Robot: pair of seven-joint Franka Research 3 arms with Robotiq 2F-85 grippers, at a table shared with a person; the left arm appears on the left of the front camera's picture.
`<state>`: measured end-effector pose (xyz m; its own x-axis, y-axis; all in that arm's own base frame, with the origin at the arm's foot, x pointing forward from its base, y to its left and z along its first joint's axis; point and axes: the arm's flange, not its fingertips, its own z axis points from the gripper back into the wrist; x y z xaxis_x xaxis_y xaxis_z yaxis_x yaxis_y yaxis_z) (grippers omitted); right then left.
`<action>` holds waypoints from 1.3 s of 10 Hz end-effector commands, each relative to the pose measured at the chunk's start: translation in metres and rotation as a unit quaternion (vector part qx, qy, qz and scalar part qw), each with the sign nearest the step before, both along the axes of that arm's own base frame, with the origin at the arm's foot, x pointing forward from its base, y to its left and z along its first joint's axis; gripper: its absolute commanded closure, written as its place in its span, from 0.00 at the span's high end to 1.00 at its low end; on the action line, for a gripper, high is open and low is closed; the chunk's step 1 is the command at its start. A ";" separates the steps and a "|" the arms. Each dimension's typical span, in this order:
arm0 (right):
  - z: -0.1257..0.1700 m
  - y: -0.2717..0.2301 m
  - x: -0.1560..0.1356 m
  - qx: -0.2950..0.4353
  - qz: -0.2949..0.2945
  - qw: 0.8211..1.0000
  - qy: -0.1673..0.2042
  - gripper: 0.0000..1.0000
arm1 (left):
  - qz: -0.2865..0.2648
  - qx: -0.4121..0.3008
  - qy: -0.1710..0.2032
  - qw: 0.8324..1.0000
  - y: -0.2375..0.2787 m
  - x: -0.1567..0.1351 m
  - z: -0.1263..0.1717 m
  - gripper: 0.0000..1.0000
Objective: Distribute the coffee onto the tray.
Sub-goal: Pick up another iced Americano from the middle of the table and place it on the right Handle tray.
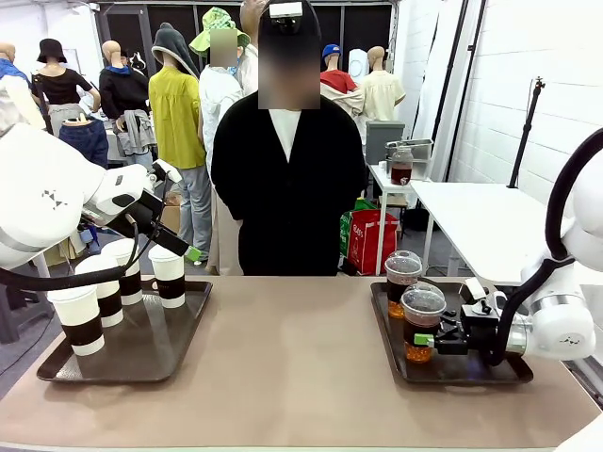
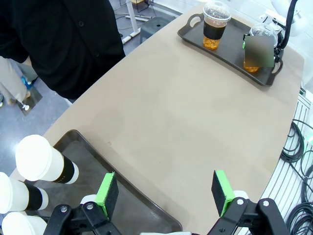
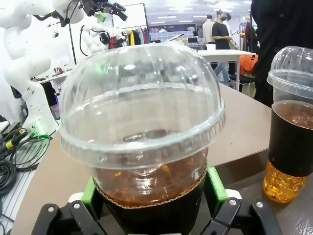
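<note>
Several white paper cups with brown sleeves (image 1: 102,290) stand on the dark left tray (image 1: 141,363). My left gripper (image 1: 179,247) hovers above that tray's far side, open and holding nothing. From the left wrist its green pads (image 2: 108,193) stand wide apart over the tray's edge (image 2: 127,200), with paper cups (image 2: 44,161) off to one side. Two clear dome-lidded iced coffees (image 1: 403,278) (image 1: 422,320) stand on the right tray (image 1: 471,372). My right gripper (image 1: 429,337) is open around the nearer one (image 3: 142,122), pads close beside its sleeve. The other iced coffee (image 3: 291,127) stands just beyond.
A person in black (image 1: 287,179) stands at the table's far edge, hands behind the back. The tan tabletop (image 1: 292,367) lies bare between the trays. A white side table (image 1: 490,217) is at the back right. Cables (image 2: 296,147) hang past the table edge.
</note>
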<state>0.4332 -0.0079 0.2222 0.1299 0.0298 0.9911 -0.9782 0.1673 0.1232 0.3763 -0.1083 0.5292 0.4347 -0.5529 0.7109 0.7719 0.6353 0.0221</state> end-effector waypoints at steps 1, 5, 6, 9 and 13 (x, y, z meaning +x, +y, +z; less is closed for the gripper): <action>0.007 -0.006 -0.009 -0.007 -0.013 1.000 0.013 1.00 | -0.005 -0.006 0.001 1.000 0.002 0.001 -0.001 1.00; 0.014 -0.032 -0.032 -0.016 -0.040 0.999 0.019 1.00 | -0.005 -0.006 0.001 1.000 0.002 0.001 -0.001 1.00; 0.014 -0.041 -0.038 -0.021 -0.045 0.999 0.022 1.00 | -0.005 -0.006 0.001 1.000 0.002 0.001 -0.001 1.00; 0.016 -0.061 -0.049 -0.029 -0.057 0.997 0.032 1.00 | -0.005 -0.006 0.001 1.000 0.002 0.001 -0.001 1.00; 0.010 -0.060 -0.042 -0.020 -0.054 0.998 0.018 1.00 | -0.005 -0.006 0.001 1.000 0.002 0.001 -0.001 1.00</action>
<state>0.3911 -0.0690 0.2329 0.1756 0.0537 0.9830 -0.9473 0.2809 0.1539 0.3763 -0.1083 0.5292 0.4378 -0.5485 0.7124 0.7707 0.6370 0.0168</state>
